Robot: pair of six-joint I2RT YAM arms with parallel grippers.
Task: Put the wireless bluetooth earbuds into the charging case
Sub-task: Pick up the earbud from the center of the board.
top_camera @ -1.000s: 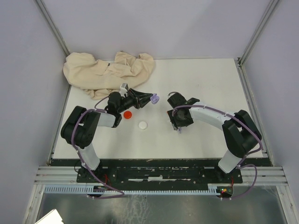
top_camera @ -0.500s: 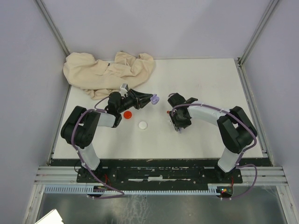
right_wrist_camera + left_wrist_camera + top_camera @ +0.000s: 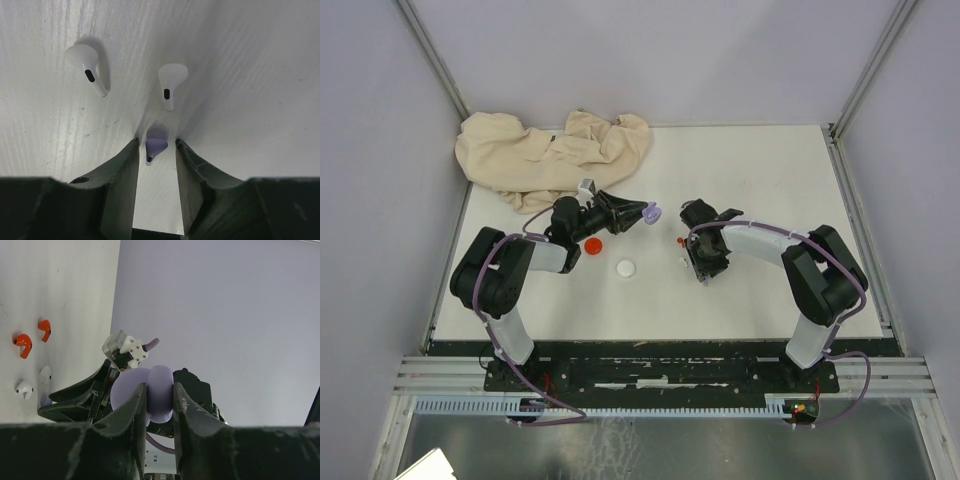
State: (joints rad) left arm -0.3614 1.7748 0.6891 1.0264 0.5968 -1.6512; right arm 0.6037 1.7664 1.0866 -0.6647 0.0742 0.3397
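The left claw (image 3: 159, 402) is clamping the pale purple charging case (image 3: 160, 382) between its two fingers and holding it up off the desk (image 3: 770, 180), pointing it toward the middle of the workspace, seemingly so that it is waiting within reach of the other arm once a bud is lifted. From the wrist view the case is showing two rounded lobes side by side, which suggests it is hinged open, though its inside is facing away. The right claw (image 3: 156, 141) is reaching down to the desk with its fingers standing apart, and the pale purple earbud (image 3: 155, 146), matching the case in colour, is lying on the surface directly between the tips with a sliver of gap on each side, so nothing is being gripped yet. Two white earbuds (image 3: 89, 67) are lying just beyond the tips, one of them near the purple bud, which is probably why the claw is straddling its target so narrowly. A pair of red earbuds (image 3: 22, 344) is sitting nearby on the desk, while a red disc (image 3: 593, 245) and a white disc (image 3: 626, 267) are resting closer to the left arm and a crumpled cloth (image 3: 555, 155) is lying at the far edge.
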